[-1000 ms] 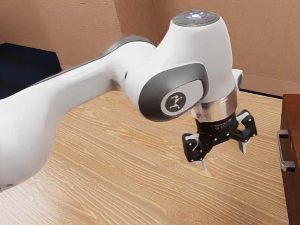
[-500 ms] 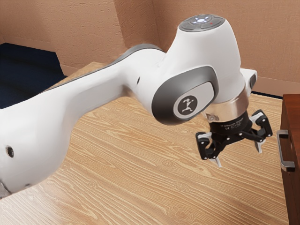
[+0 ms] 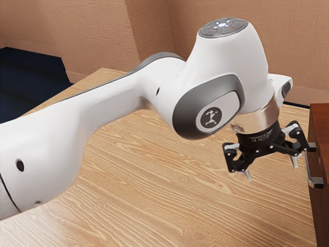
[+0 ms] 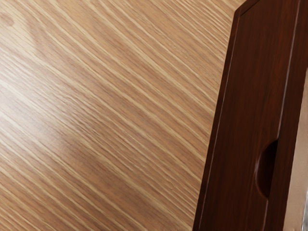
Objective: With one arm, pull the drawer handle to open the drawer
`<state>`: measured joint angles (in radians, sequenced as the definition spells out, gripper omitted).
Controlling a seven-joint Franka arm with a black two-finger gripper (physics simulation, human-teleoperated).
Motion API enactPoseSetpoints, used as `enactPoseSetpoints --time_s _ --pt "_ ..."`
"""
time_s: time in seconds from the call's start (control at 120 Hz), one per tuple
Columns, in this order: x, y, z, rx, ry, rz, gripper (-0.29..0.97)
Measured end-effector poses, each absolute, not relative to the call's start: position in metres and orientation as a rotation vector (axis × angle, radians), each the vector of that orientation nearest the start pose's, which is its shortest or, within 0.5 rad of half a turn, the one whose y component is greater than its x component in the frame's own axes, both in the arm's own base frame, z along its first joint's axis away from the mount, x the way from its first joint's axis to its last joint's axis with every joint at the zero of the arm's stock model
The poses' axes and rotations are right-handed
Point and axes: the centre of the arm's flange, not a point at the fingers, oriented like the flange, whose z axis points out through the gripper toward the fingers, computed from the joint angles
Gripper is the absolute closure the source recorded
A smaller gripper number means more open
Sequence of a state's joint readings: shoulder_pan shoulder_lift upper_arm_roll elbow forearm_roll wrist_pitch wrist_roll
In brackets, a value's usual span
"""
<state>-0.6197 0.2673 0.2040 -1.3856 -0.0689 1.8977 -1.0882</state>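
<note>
At 3 o'clock in the exterior view, the dark wood drawer [image 3: 320, 135] sits at the edge, grey handle [image 3: 312, 174] on its front. Gripper [image 3: 271, 168] hangs over the wooden table [image 3: 154, 195], fingers spread, gripping nothing. It is just beside the handle, at the handle's 9 o'clock.

Table [image 3: 154, 195]: light wood, strong grain, directly under the gripper [image 3: 272, 171] and spreading out on every side of it. Walls [image 3: 82, 25]: tan, mottled, well behind the gripper, with a jutting corner [image 3: 132, 36] and a paler baseboard [image 3: 308, 93] along the foot. Floor [image 3: 31, 72]: dark blue, beyond the table's far edge. Soft pale sheen [image 4: 62, 130] on the wood below the gripper.
</note>
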Motion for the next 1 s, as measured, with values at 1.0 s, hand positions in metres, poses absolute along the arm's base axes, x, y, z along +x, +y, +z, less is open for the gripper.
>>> enactPoseSetpoints --time_s 1.0 --pt "0.634 -0.289 0.580 -3.214 -0.894 -0.430 0.00"
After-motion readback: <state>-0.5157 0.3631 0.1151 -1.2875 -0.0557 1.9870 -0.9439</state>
